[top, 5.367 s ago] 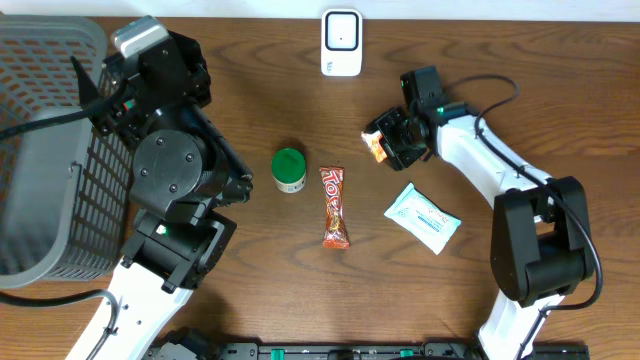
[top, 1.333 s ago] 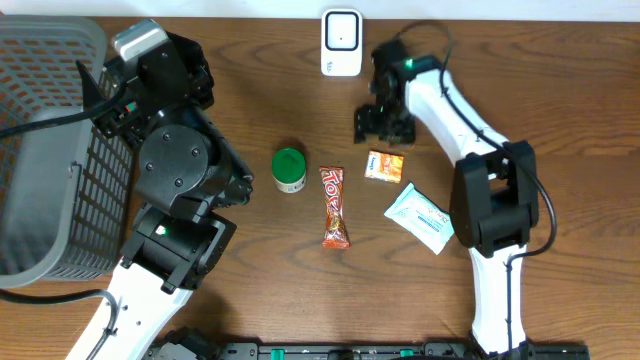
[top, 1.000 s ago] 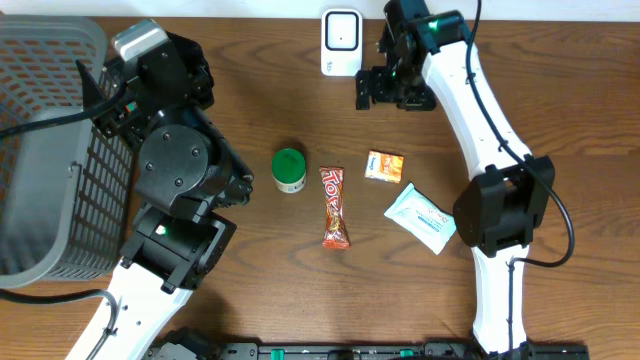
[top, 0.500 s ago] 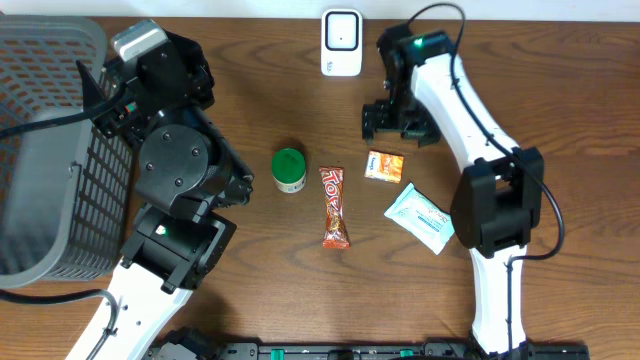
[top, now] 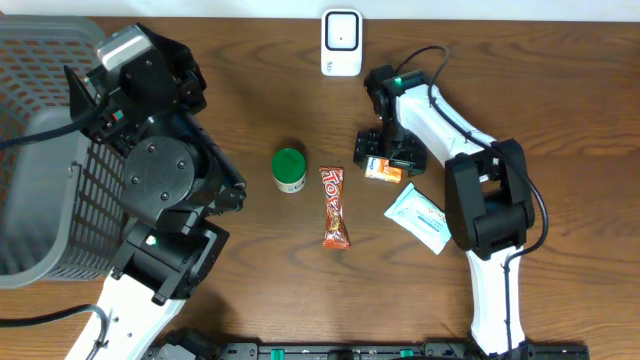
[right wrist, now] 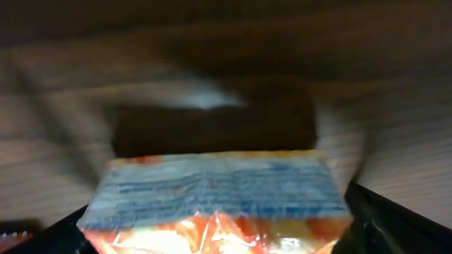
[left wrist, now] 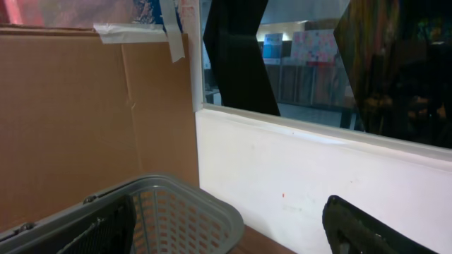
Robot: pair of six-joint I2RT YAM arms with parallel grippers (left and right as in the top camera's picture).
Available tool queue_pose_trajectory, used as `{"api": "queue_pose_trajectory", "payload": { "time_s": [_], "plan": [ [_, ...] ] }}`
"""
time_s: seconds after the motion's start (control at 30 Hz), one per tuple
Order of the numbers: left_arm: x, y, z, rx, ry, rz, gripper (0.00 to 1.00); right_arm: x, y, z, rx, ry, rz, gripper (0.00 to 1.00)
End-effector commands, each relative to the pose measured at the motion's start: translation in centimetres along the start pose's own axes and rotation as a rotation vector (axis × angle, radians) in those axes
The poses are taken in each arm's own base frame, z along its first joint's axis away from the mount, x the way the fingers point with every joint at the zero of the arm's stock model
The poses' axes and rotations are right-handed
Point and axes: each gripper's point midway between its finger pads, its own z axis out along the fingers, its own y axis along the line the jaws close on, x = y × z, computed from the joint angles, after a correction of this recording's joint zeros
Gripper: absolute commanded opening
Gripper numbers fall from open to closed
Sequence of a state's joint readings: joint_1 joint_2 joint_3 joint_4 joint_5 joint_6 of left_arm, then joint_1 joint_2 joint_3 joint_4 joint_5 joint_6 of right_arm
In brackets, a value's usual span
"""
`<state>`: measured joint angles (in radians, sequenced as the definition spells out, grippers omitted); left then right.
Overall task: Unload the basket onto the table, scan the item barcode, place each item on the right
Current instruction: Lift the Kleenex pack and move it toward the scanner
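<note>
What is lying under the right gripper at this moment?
An orange snack packet lies on the table under the open right gripper. From overhead the gripper covers part of it; much of its orange side still shows. Its underside is hidden.

Things on the brown wooden table [top: 560,80], seen from above.
The grey plastic mesh basket [top: 40,60] sits at the table's left end, and the left arm [top: 165,170] stands just beside it, on its right. The white box-shaped scanner [top: 341,42] stands at the far edge, in the middle. Nearer the robot, a row runs from left to right: the small round jar with a green lid [top: 289,170], then the long brown candy bar in its wrapper [top: 334,206] just beside it, then the small orange foil snack packet [top: 379,172]. The right gripper [top: 386,160] is right over this packet, with one finger on each side of it. The flat white plastic packet [top: 422,219] lies near the orange one, to its right and a bit closer to the robot.
</note>
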<state>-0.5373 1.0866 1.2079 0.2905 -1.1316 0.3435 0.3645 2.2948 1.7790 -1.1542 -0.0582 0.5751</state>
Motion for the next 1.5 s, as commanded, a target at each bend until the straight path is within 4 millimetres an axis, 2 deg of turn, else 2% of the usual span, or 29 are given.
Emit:
{"api": "queue_pose_trajectory", "payload": {
  "time_s": [0.0,0.13,0.23,0.33,0.53,0.67,0.87,1.03,1.23,1.37,1.47],
  "plan": [
    [-0.2,0.6,0.0,-0.012,-0.002,-0.016,0.85,0.2,-0.4,0.9,0.027,-0.004,0.029,0.97],
    [-0.2,0.6,0.0,-0.012,-0.002,-0.016,0.85,-0.4,-0.6,0.9,0.032,-0.028,0.028,0.86],
    [-0.2,0.6,0.0,-0.012,-0.002,-0.015,0.85,-0.7,-0.7,0.9,0.029,-0.032,0.033,0.73],
    [-0.1,0.5,0.0,-0.011,-0.001,-0.012,0.85,-1.1,-0.8,0.8,0.021,-0.043,0.030,0.66],
    [0.0,0.5,0.0,-0.010,0.000,-0.008,0.85,-1.6,-1.0,0.6,0.018,-0.054,-0.017,0.63],
    [0.1,0.5,0.0,-0.010,0.001,-0.006,0.85,-1.5,-1.0,-0.6,0.018,-0.039,-0.028,0.59],
    [0.1,0.5,0.0,-0.010,0.001,-0.007,0.85,0.8,0.5,-3.4,-0.070,0.081,-0.039,0.60],
    [0.1,0.5,0.0,-0.010,0.001,-0.015,0.85,4.1,2.7,-4.6,-0.221,0.239,-0.092,0.59],
    [0.1,0.5,0.0,-0.010,0.001,-0.029,0.85,7.6,2.4,-5.5,-0.220,0.385,-0.101,0.59],
    [0.2,0.4,0.0,-0.009,0.004,-0.044,0.85,9.1,2.2,-5.9,-0.197,0.442,-0.102,0.59],
    [0.2,0.4,0.0,-0.009,0.005,-0.048,0.85,10.1,2.9,-6.3,-0.234,0.473,-0.143,0.59]
  ]
}}
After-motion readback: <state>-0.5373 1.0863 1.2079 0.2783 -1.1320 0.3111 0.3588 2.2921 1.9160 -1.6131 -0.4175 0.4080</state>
